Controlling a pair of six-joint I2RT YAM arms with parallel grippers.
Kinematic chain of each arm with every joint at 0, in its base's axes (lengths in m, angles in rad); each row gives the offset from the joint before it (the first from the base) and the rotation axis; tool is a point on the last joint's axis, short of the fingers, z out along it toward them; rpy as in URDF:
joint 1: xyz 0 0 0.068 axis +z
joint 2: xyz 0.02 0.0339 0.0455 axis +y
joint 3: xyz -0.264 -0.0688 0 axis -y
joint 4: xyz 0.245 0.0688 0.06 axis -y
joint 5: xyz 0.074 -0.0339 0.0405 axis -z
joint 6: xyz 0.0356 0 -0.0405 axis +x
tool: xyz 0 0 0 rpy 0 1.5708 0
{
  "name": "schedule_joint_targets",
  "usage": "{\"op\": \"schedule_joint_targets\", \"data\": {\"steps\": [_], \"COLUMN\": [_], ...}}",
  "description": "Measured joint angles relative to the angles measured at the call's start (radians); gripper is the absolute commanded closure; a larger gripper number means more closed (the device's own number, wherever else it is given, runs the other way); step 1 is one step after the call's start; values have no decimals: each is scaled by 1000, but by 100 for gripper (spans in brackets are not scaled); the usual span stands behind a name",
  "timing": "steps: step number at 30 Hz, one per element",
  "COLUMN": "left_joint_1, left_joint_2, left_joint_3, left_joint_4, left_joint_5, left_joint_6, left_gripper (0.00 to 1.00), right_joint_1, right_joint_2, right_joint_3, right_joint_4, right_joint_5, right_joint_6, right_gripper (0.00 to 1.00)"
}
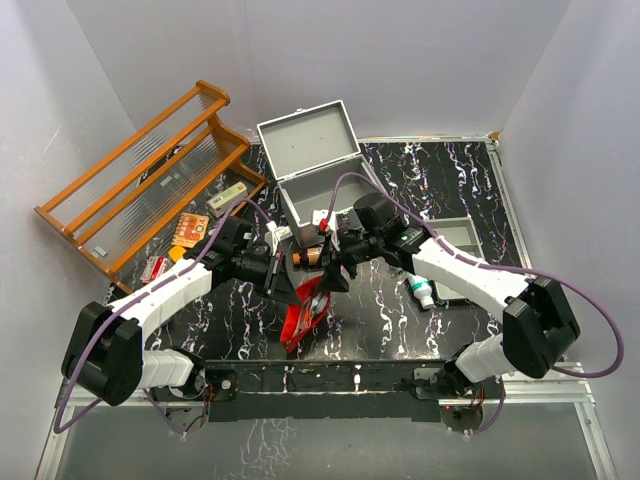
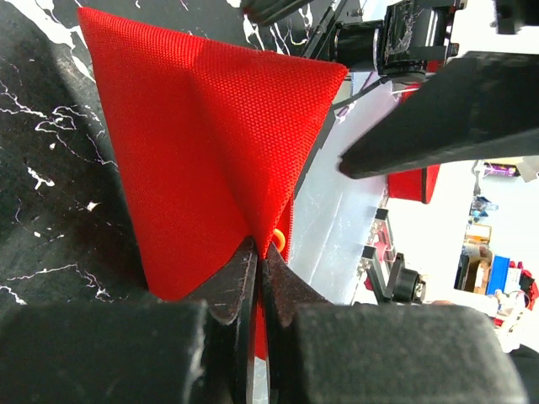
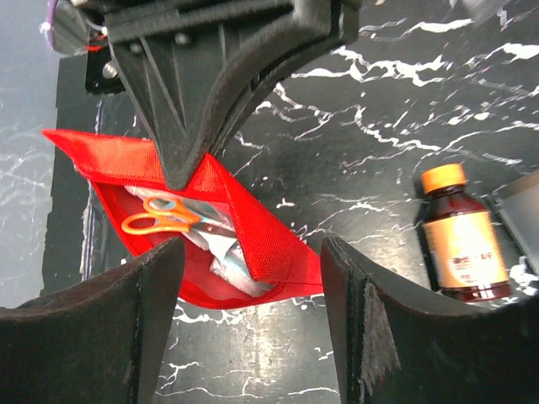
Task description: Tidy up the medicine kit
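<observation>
We see the medicine kit (image 1: 310, 145) only from above: it is open with the lid tilted back, at the back middle of the marbled table (image 1: 400, 320), just behind both grippers. In front of it lies the red pouch (image 1: 303, 315). The left wrist view shows the left gripper (image 2: 259, 252) clenched on the pouch's fabric, which rises in a peak. The right wrist view looks into the pouch, where we find orange-handled scissors (image 3: 160, 216). There the right gripper (image 3: 253, 252) hangs spread wide, grasping nothing, with a brown bottle (image 3: 461, 248) lying near the pouch.
</observation>
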Motion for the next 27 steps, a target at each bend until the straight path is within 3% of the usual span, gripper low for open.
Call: {"op": "schedule_joint_targets", "data": {"steps": [2,12,17,18,20,24,27], "left_joint_1": [-5,-14,-20,-21,-23,-24,-24], "left_joint_2": [0,0,-2,-4,-8,-30,-77], "left_joint_3": [2,3,3,3,3,3,-1], "left_joint_4": [-1,-3,-11,-13,-14,-16,-11], "left_joint_5": [0,21,42,45,45,33,9], "left_joint_6": [8,23,31,32,36,37,23], "left_gripper": [100,100,100,97,81,53,43], "right_joint_1": [0,0,-1,-1,-1,0,-5], "right_joint_2": [26,81,95,97,97,97,88], "right_joint_3": [-11,-32,-34,-36,-44,-51,-69], "right_joint_4": [0,14,48,58,67,71,75], "right_joint_5": [-19,-82,-83,-79,-71,-26,27], "right_joint_6": [-6,-18,5,12,29,69,110], "right_gripper": [46,64,88,92,98,100,100]}}
